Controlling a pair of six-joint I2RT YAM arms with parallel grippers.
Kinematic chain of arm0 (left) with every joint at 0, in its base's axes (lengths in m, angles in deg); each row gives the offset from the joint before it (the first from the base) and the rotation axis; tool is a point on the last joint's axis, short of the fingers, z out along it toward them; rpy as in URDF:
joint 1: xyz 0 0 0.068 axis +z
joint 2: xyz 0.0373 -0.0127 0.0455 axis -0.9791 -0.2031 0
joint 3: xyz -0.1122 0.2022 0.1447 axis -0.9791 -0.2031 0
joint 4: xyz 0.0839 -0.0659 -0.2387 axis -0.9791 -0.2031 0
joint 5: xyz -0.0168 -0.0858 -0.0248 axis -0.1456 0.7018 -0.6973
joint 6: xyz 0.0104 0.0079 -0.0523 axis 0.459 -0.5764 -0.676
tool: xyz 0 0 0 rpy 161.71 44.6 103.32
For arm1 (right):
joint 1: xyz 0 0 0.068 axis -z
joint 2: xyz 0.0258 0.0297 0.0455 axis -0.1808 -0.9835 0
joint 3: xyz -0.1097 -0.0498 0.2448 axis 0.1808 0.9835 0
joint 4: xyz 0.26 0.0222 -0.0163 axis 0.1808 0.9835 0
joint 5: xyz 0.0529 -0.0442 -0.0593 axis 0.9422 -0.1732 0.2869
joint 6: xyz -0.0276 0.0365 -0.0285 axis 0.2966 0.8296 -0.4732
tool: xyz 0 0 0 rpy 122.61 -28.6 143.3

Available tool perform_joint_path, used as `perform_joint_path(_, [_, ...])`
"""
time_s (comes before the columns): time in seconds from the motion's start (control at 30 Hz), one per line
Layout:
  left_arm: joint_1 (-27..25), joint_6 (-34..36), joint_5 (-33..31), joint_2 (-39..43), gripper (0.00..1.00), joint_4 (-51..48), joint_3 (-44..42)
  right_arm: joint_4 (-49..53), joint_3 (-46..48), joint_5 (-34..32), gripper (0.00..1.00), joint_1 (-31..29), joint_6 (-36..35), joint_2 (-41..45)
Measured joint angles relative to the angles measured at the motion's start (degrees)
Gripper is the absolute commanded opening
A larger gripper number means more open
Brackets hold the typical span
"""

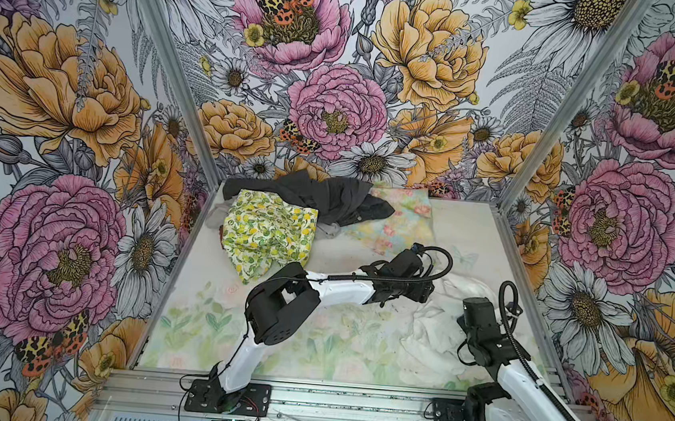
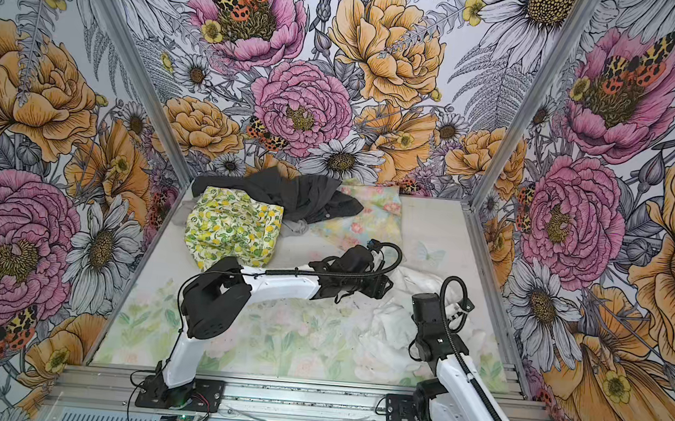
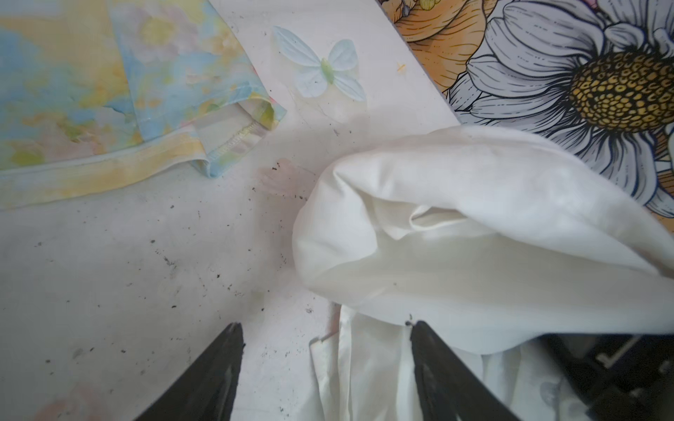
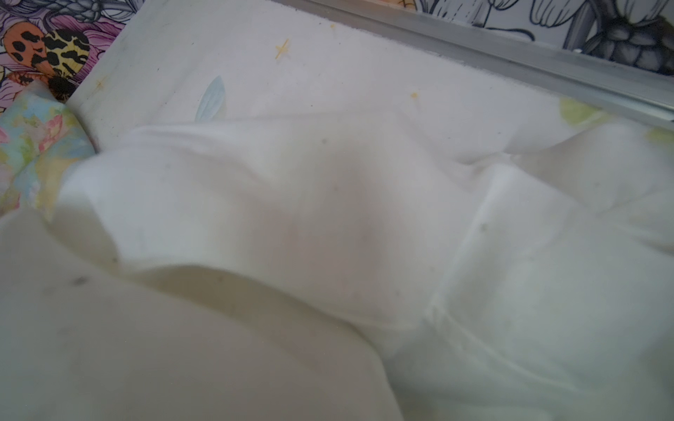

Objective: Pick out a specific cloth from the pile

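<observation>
The left gripper (image 3: 324,324) hangs wide open over the table (image 1: 463,231) with nothing between its fingers. Only the left wrist view shows this: one finger (image 3: 226,364) is over bare, speckled table, and the tip of the second (image 3: 437,364) meets the edge of the cloth (image 3: 474,237). Both top views hide these fingers under the left arm (image 1: 341,291), which reaches across the middle. They do show part of the cloth (image 1: 433,336), a crumpled white heap (image 2: 383,336) spread from under the left gripper to the right arm (image 1: 484,328). The right gripper's fingers appear in no view. They are closed and buried in the fabric, and the right wrist view is filled with white folds (image 4: 291,218) rising close to the lens. In the left wrist view the same fabric stands off the table in a puffed fold, as if pinched from the right gripper's side. The pile (image 1: 306,217) lies beyond the left gripper, toward the back wall and apart from the cloth. The dark grey garment (image 1: 328,196) and the lemon-print cloth (image 1: 267,230) appear only in the top views. The pastel floral cloth (image 1: 401,221) is the nearest of the pile to both grippers. Its hemmed corner (image 3: 91,91) lies ahead of the open fingers, and an edge of it (image 4: 33,145) shows past the white folds.
</observation>
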Motion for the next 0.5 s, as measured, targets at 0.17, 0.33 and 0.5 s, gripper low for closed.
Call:
perform_joint_path(0.17, [0.26, -0.15, 0.22, -0.22, 0.74, 0.13, 0.33, -0.07, -0.04, 0.11, 0.0, 3.65, 0.22, -2.1])
perform_joint_path(0.33, [1.7, -0.15, 0.22, 0.83, 0.74, 0.2, 0.13, -0.2, -1.11, -0.17, 0.0, 5.53, 1.2, -6.64])
perform_joint_path(0.5, [3.8, -0.15, 0.17, 4.98, 0.74, 1.18, -2.25, -0.28, -2.93, -0.39, 0.0, 5.97, 1.92, -10.71])
